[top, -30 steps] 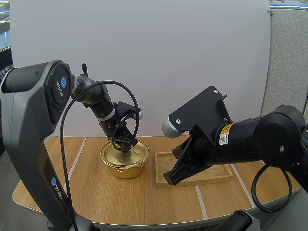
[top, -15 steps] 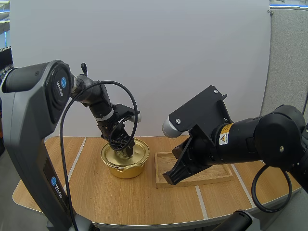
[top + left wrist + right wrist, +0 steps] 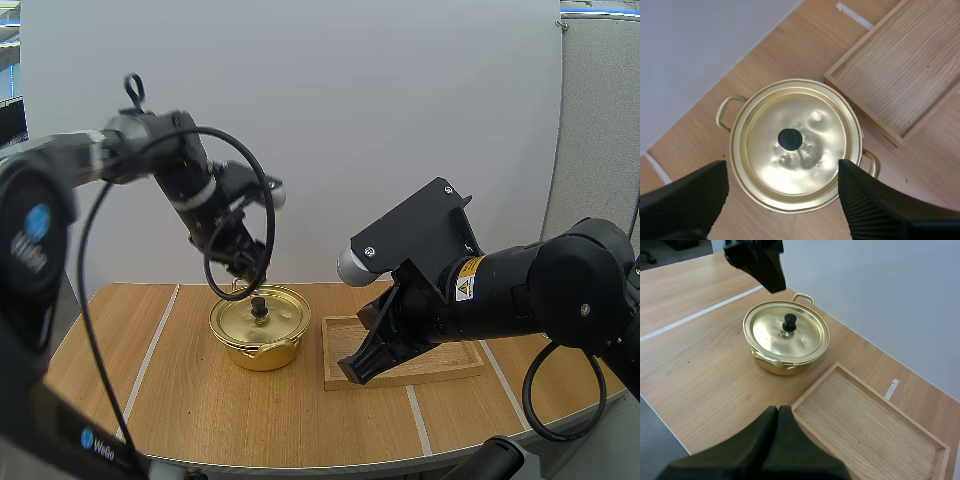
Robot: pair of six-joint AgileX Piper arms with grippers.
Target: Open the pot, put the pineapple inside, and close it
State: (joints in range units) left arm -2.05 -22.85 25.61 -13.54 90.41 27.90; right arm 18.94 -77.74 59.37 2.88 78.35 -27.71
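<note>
The pot (image 3: 260, 325) is sitting on the counter (image 3: 200, 400) with its lid (image 3: 805, 150) lying flat and closed on the rim. The black knob (image 3: 790, 139) is standing upright in the middle of the lid.

The left pincer (image 3: 250, 272) is hanging in the air above the pot, clear of the lid and holding nothing. Its two fingers (image 3: 867, 200) are standing wide apart, and in the left wrist view the knob is lying between them, lower down.

The right pincer (image 3: 777, 415) is hovering over the near edge of the wooden tray (image 3: 335, 345). Its fingers are pressing together as one dark wedge with nothing between them.

The tray is lying just to the right of the pot, and a narrow strip of bare counter is separating the pot's rim from the tray's left edge. One pot handle (image 3: 803, 297) is pointing to the white wall (image 3: 400, 120) behind, which is near. In front of the pot, bare wood is reaching to the counter's rounded front edge, and more is reaching to the left.
</note>
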